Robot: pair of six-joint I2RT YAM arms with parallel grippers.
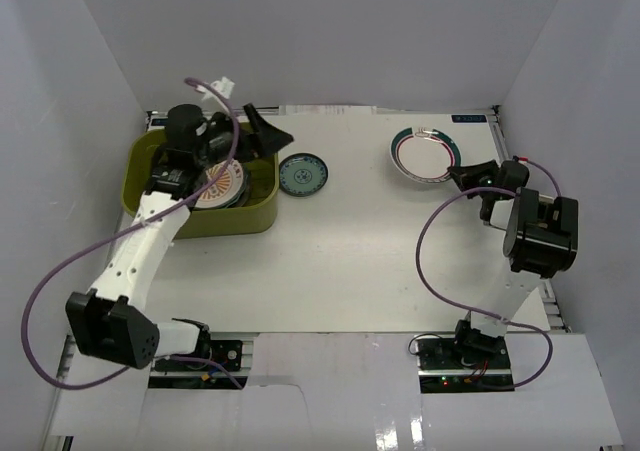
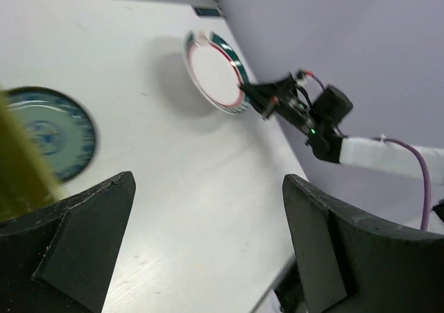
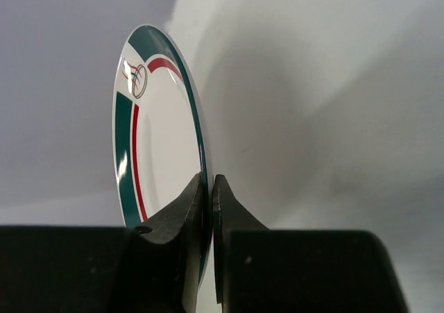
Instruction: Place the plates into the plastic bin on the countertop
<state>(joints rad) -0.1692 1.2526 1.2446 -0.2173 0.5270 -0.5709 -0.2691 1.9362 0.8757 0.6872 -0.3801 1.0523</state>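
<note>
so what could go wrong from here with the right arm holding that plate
1. The right gripper pinches the white plate only at its rim, so the plate could slip or swing in transit.
2. The left gripper hangs open over the plastic bin, so the arms might collide there.
3. The small teal plate lies beside the bin and could get knocked.

Both arms pair white, boxy links with chunky black joint housings: the left arm at lower left, the right arm at right. A thin purple cable loops along each. The left fingers are matte black wedges, and the right fingers are black and tapered.
</note>
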